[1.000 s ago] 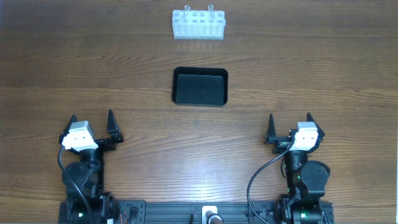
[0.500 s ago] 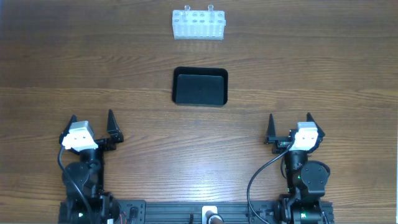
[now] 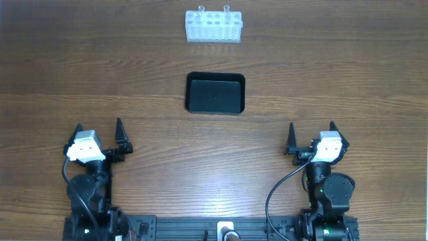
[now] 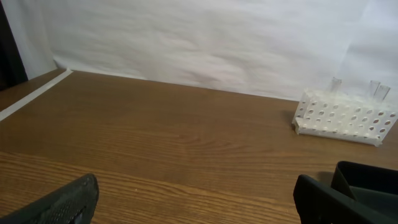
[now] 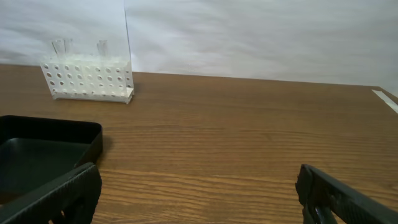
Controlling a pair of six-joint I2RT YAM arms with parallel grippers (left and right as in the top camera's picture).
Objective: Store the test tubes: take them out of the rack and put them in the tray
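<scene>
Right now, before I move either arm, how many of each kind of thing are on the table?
Tubes: at least 3, all standing in the rack
Rack: 1
Tray: 1, empty
Total: at least 5

Lighting over my table (image 3: 334, 80): bright, even, overhead. Shadows: faint, soft, close under rack (image 3: 212, 27) and tray (image 3: 215, 93). Glare: pale wash along far edge.
</scene>
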